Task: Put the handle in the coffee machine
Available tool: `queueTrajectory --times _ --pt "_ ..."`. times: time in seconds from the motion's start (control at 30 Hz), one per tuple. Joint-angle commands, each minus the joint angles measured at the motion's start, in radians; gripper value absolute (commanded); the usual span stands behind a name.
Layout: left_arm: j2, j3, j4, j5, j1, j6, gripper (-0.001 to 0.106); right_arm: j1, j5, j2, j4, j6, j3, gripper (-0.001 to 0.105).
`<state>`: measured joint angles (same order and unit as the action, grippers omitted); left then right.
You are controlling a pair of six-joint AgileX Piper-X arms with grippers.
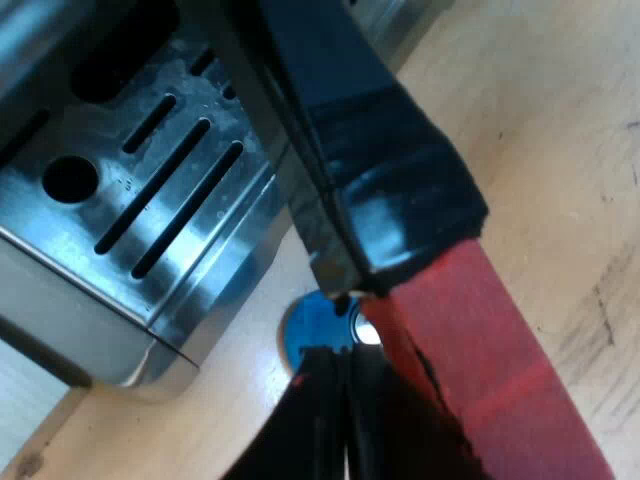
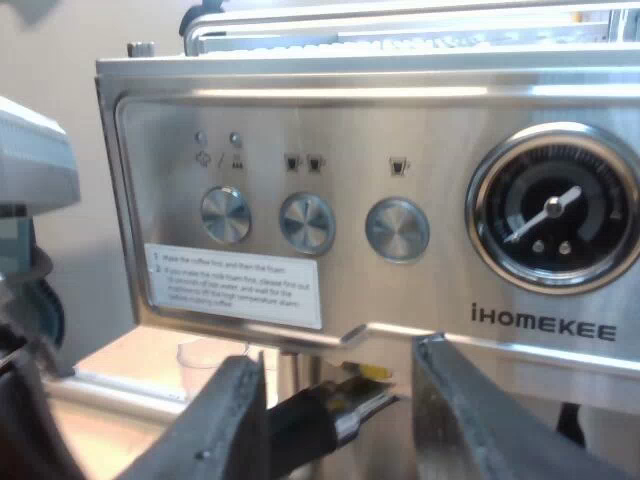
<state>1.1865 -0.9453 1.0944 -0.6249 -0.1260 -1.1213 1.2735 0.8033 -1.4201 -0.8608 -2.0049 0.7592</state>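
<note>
My left gripper (image 1: 345,330) is shut on the holder's dark handle (image 1: 400,180), and the handle's red end (image 1: 490,370) sticks out past the fingers. It hangs just off the espresso machine's slotted metal drip tray (image 1: 150,190), above the wooden table. My right gripper (image 2: 340,420) is open and faces the espresso machine's front panel (image 2: 400,150). Beyond its fingers, under the panel, sits a dark piece with a metal end (image 2: 335,410); I cannot tell what it is.
A blue tamper (image 1: 312,330) stands on the table by the drip tray's corner, below the handle. The panel carries three round buttons (image 2: 306,222) and a pressure gauge (image 2: 555,210). A measuring glass (image 2: 200,362) stands beside the machine.
</note>
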Motion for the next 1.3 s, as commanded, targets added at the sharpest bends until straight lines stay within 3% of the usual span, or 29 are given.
queueTrajectory --times 0.03,0.2,0.33,0.47,0.57,0.8,0.93,1.07,1.3 --pt "-0.012 0.0 -0.007 -0.107 -0.059 -0.033 0.0 0.001 -0.061 0.128 0.275 0.072 0.002 0.033" --pt "-0.012 0.0 -0.024 -0.107 -0.089 -0.076 0.0 0.001 -0.088 0.259 0.513 0.127 0.002 0.033" --pt "-0.012 0.0 -0.06 -0.107 -0.116 -0.153 0.0 0.001 -0.121 0.349 0.679 0.206 0.002 0.033" --pt "-0.013 0.0 -0.062 -0.093 -0.171 -0.166 0.0 0.001 -0.191 0.438 0.861 0.252 0.004 0.033" --pt "-0.013 0.0 -0.079 -0.038 -0.227 -0.197 0.0 0.001 -0.201 0.479 0.913 0.26 0.004 0.033" --pt "-0.021 0.0 -0.154 -0.012 -0.323 -0.325 0.0 -0.002 -0.205 0.539 0.978 0.283 0.004 0.033" --pt "-0.034 0.0 -0.192 0.067 -0.384 -0.376 0.0 -0.002 -0.202 0.55 1.025 0.283 0.004 0.033" --pt "-0.039 0.0 -0.197 0.074 -0.425 -0.426 0.0 -0.002 -0.195 0.55 1.024 0.283 0.004 0.033" --pt "-0.039 0.0 -0.24 0.074 -0.467 -0.45 0.0 -0.002 -0.172 0.55 1.024 0.283 0.004 0.033"
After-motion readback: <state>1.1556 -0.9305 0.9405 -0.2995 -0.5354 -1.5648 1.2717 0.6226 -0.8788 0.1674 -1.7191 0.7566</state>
